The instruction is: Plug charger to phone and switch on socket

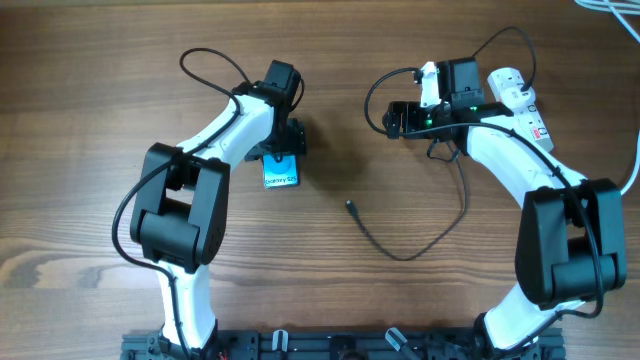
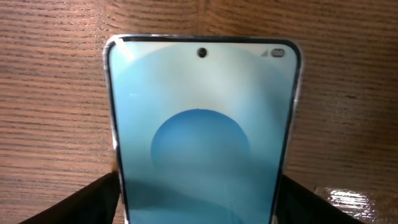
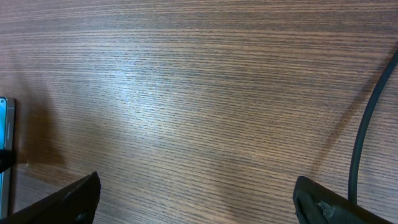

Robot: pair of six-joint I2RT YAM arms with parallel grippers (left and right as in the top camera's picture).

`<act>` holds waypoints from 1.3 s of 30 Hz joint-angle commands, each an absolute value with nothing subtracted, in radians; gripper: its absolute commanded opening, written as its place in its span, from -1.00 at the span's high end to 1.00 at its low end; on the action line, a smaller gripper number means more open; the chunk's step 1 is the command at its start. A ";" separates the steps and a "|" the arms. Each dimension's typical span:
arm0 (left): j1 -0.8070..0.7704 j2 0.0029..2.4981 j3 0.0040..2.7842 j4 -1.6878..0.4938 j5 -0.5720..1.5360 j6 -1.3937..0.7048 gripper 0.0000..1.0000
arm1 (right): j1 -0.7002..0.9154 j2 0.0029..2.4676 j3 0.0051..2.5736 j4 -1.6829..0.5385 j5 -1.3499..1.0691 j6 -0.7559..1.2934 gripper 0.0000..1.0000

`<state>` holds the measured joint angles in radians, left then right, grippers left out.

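Observation:
The phone lies flat on the wooden table, teal-blue screen up. In the left wrist view the phone fills the frame, and my left gripper has a black finger against each long side; overhead, the left gripper sits over its far end. The charger cable curves across the table, its connector tip lying free right of the phone. My right gripper is open and empty above bare wood, left of the white socket strip. The cable's plug end is hidden under the right arm.
A thick white cord leaves the strip toward the back right corner. A black cable crosses the right edge of the right wrist view, and the phone's edge shows at its left. Both arm bases stand at the front edge.

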<state>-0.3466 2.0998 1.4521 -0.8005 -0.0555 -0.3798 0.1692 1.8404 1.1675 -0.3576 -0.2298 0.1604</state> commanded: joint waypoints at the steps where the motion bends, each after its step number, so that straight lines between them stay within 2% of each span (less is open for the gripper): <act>1: -0.345 2.127 1.424 -0.791 -0.008 -0.427 -0.53 | 0.170 1.851 1.167 -0.355 -0.218 0.167 -0.99; 6: -0.345 2.127 1.424 -0.781 -0.008 -0.426 -0.43 | 0.170 1.851 1.167 -0.355 -0.218 0.167 -0.99; 11: -0.345 2.127 1.424 -0.831 0.047 -0.426 -0.41 | 0.170 1.851 1.167 -0.355 -0.218 0.167 -0.99; 13: -0.345 2.127 1.424 -0.842 0.063 -0.427 -0.49 | 0.170 1.851 1.167 -0.355 -0.218 0.167 -1.00; 14: -0.345 2.127 1.424 -0.837 0.063 -0.427 -0.65 | 0.170 1.851 1.167 -0.355 -0.218 0.167 -0.99; 15: -0.345 2.127 1.424 -0.826 0.063 -0.427 -0.70 | 0.170 1.851 1.167 -0.355 -0.218 0.167 -1.00; 21: -0.345 2.127 1.424 -0.788 0.059 -0.447 -0.62 | 0.170 1.851 1.167 -0.355 -0.218 0.167 -1.00; 25: -0.345 2.127 1.424 -0.805 0.060 -0.446 -0.40 | 0.170 1.851 1.167 -0.355 -0.218 0.167 -0.99; 31: -0.344 2.127 1.424 -0.846 0.076 -0.443 -0.42 | 0.170 1.851 1.167 -0.347 -0.220 0.172 -0.99; 35: -0.331 2.127 1.424 -0.846 0.208 -0.399 -0.42 | 0.170 1.851 1.167 -0.328 -0.268 0.361 -1.00; 38: -0.303 2.127 1.424 -0.846 0.336 -0.399 -0.43 | 0.171 1.851 1.167 -0.316 -0.459 0.347 -1.00; 39: -0.292 2.127 1.424 -0.846 0.375 -0.396 -0.43 | 0.171 1.851 1.167 -0.338 -0.614 0.279 -0.99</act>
<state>-0.3134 2.0892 1.4528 -0.8448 0.1593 -0.4122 0.1684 1.8404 1.1671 -0.3141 -0.3367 0.3115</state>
